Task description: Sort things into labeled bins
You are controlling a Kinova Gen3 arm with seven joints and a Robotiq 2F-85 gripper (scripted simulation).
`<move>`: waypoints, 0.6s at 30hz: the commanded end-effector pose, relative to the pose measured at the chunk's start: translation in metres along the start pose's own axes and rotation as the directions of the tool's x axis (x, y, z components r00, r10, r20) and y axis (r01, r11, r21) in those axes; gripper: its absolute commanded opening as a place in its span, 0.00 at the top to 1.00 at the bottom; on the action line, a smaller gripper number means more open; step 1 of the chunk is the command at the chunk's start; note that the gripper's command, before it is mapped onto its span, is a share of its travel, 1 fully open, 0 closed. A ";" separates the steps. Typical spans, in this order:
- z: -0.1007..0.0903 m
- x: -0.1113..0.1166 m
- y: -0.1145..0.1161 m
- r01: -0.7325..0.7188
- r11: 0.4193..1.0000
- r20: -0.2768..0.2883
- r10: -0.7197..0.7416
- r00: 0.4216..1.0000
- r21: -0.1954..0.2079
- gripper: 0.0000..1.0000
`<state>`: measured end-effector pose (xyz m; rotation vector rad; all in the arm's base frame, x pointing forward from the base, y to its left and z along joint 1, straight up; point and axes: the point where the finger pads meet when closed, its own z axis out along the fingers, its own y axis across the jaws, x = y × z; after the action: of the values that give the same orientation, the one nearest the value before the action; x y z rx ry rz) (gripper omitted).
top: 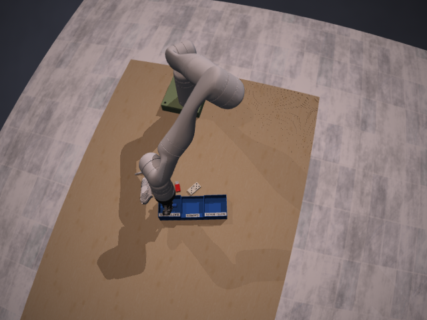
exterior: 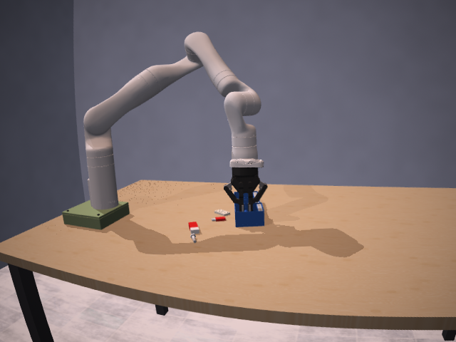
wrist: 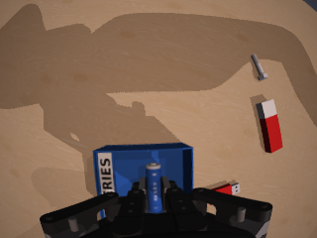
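Note:
My gripper (wrist: pixel 154 185) (exterior: pixel 246 206) (top: pixel 167 207) is shut on a small blue battery (wrist: pixel 154 178) and holds it level. It hangs just over the left bin (wrist: pixel 178 159) (top: pixel 176 205), whose label ends in "RIES", at the end of a row of three blue bins (top: pixel 192 205) (exterior: pixel 250 219). On the table lie a white domino (top: pixel 194 188) (exterior: pixel 221 211), a red USB stick (top: pixel 177 187) (exterior: pixel 219 219) (wrist: pixel 228 189), a red and white box (exterior: pixel 193 226) (wrist: pixel 269 126) and a grey bolt (exterior: pixel 193 238) (wrist: pixel 260 67).
The arm's green base (top: pixel 169 101) (exterior: pixel 95 215) stands at the back of the wooden table (top: pixel 241 165). The middle bin and the right bin (top: pixel 215 205) hold nothing that I can see.

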<state>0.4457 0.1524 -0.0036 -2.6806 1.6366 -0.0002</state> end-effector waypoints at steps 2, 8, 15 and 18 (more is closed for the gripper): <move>-0.001 0.000 -0.001 0.000 1.000 0.000 0.000 1.000 0.002 0.71; -0.001 0.000 -0.001 0.000 1.000 0.000 0.000 1.000 0.002 0.71; -0.001 0.000 -0.001 0.000 1.000 0.000 0.000 1.000 0.002 0.71; -0.001 0.000 -0.001 0.000 1.000 0.000 0.000 1.000 0.002 0.71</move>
<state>0.4458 0.1525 -0.0036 -2.6806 1.6367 -0.0003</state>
